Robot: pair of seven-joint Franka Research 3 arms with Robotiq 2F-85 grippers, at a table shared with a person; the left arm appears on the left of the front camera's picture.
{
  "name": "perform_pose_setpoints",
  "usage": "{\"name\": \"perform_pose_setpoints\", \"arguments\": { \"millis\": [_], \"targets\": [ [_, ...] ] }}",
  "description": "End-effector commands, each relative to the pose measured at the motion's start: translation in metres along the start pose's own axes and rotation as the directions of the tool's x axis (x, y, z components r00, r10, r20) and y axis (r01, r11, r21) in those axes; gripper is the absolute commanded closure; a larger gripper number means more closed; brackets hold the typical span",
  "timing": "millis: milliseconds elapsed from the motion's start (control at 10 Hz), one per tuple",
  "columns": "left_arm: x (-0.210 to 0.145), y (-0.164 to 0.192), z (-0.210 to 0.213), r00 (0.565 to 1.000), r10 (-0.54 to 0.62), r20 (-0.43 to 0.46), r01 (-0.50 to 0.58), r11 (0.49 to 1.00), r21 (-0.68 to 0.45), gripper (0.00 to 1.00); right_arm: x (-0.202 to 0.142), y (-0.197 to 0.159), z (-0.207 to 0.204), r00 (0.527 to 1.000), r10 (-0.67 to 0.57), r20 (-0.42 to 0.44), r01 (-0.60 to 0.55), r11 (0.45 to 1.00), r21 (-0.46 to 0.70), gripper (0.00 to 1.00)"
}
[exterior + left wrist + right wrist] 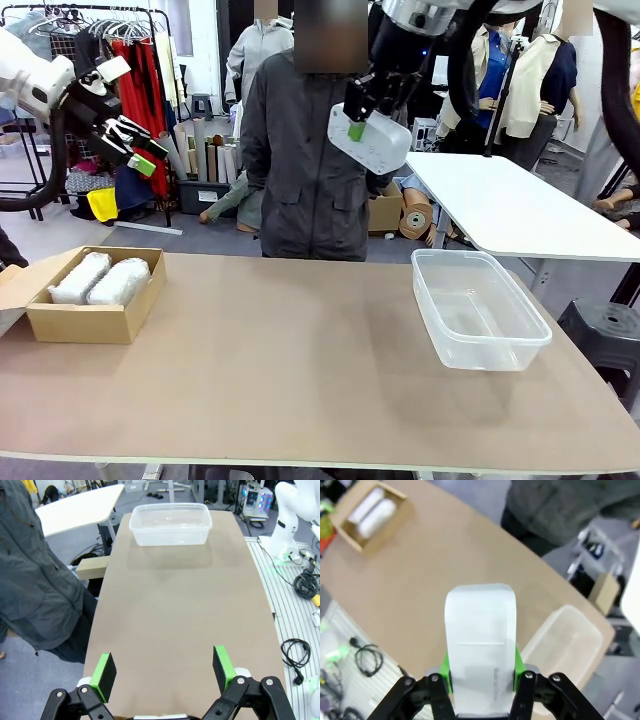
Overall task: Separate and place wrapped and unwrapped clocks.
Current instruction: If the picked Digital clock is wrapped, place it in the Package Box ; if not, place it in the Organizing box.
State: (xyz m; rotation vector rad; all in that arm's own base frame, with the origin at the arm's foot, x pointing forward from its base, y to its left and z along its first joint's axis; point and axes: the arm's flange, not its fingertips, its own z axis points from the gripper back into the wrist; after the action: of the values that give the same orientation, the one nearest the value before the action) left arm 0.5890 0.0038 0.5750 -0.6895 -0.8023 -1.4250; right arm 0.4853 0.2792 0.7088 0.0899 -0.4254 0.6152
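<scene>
Nearest, the right gripper (481,672) clamps the bare white clock (480,640), a stiff, smooth, slip-prone block, high above the table, to one side of the clear tub (565,645) at four o'clock, while the left gripper (165,670) hangs wide open and empty; the two bubble-wrapped clocks (100,280), soft and cushioned, lie in the cardboard box (85,322) at nine o'clock.

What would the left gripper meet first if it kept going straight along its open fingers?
Probably the bare brown tabletop: the left gripper points down at it, with nothing between. The clear tub sits farther along.

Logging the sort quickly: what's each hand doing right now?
Left hand: open, holding nothing.
Right hand: shut on the bare white clock, raised above the table.
</scene>
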Motion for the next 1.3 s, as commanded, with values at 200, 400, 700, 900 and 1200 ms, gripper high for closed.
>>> {"name": "perform_pose_setpoints", "arguments": {
  "millis": [200, 400, 700, 900, 1200],
  "targets": [
    [0.0, -0.002, 0.0, 1.0, -0.002, -0.009, 0.002, 1.0, 0.005, 0.0, -0.035, -0.03, -0.007, 0.939, -0.343, 0.023, 0.344, 0.932, -0.116, 1.0],
    [0.0, -0.002, 0.0, 1.0, -0.002, -0.009, 0.002, 1.0, 0.005, 0.0, -0.051, -0.045, -0.006, 0.891, -0.453, 0.021, 0.451, 0.88, -0.148, 1.0],
    [0.0, -0.002, 0.0, 1.0, -0.002, -0.009, 0.002, 1.0, 0.005, 0.0, -0.069, -0.065, -0.007, 0.85, -0.526, -0.007, 0.517, 0.837, -0.18, 1.0],
    [0.0, -0.002, 0.0, 1.0, -0.002, -0.009, 0.002, 1.0, 0.005, 0.0, -0.06, -0.065, -0.01, 0.867, -0.497, -0.018, 0.488, 0.858, -0.161, 1.0],
    [0.0, -0.002, 0.0, 1.0, -0.002, -0.009, 0.002, 1.0, 0.005, 0.0, -0.06, -0.065, -0.01, 0.867, -0.497, -0.018, 0.488, 0.858, -0.161, 1.0]
  ]
}}
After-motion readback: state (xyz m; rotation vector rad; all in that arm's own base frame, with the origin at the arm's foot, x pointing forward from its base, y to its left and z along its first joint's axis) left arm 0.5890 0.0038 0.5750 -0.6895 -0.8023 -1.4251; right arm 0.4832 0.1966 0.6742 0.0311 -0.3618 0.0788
